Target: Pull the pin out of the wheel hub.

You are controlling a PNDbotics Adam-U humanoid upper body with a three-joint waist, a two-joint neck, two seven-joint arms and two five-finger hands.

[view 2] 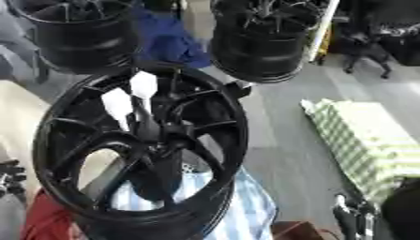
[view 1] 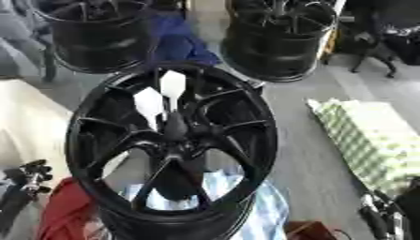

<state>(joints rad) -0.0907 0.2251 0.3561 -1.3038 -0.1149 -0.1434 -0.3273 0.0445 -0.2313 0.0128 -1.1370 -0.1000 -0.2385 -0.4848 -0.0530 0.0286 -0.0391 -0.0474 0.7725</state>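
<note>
Filling the middle of both views: a black wheel hub [view 1: 171, 145], spoked, face tilted up toward the camera, its lower rim cut off by the bottom edge. At its centre, a dark stub [view 1: 175, 125] rising from the bore (possibly the pin, though black against black and hard to tell from the spokes). Standing up at the hub's centre, in front of the spokes, two white pieces [view 1: 161, 95], nature unclear. Under and behind the hub, a blue-and-white striped cloth [view 2: 246, 211], partly hidden by the rim, and something red [view 1: 65, 211] at lower left.

Low at the left edge, the left hand [view 1: 29, 176], only dark fingers showing, well apart from the hub centre; whether released or clenched, impossible to tell. Low at the right corner, the right hand [view 2: 353, 213], mostly cut off, its state likewise unreadable.

Farther back, two more black wheels [view 1: 279, 40], tops cropped, blue fabric [view 1: 180, 40] between them. To the right, a green checked pad [view 1: 369, 140] on grey floor.
</note>
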